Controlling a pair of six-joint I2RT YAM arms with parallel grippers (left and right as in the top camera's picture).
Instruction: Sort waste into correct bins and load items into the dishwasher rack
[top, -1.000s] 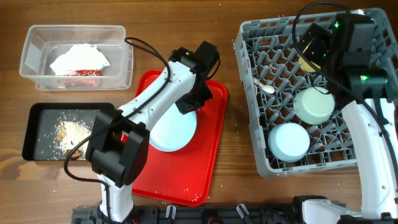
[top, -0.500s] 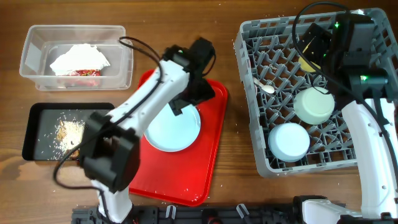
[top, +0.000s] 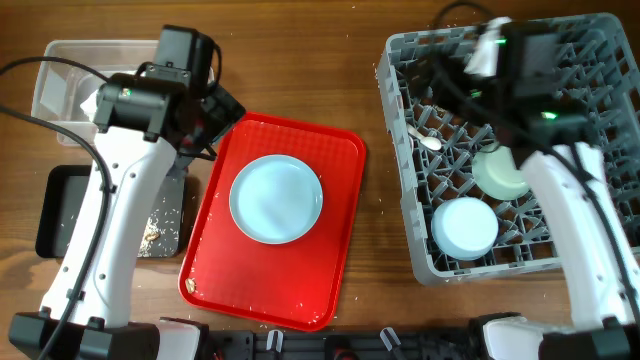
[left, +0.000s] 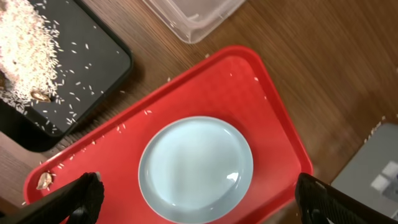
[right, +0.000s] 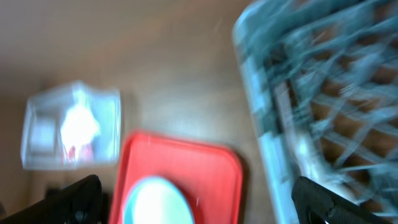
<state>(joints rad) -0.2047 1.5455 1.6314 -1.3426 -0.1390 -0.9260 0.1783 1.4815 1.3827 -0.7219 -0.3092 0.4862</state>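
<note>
Pale blue plate (top: 276, 198) lies flat in the middle of the red serving tray (top: 340, 260), which sits mid-tabletop toward the near edge. The plate looks clean, nothing on it.

Left end effector (left: 198, 190) is released, fingers spread wide with nothing between them. It hangs above the tray's far-left side, clear of the plate.

Right end effector (right: 196, 190) is also spread wide and empty. It is up over the far part of the dishwasher rack (top: 400, 200); the wrist view is badly blurred.

The rack sits along the right edge of the tabletop. Inside it:
- the mint-green bowl (top: 497, 172)
- the pale blue bowl (top: 465, 227), nearer the near edge
- the white plastic spoon (top: 427, 138), by the rack's left wall

Clear tub (top: 50, 80) is at the far-left corner, mostly hidden under the left arm. Black tray (top: 60, 215) is just nearside of it along the left edge, holding rice scraps (left: 25, 37). Loose grains are scattered on the red tray, and one brown bit (top: 190, 286) lies at its near-left corner.
</note>
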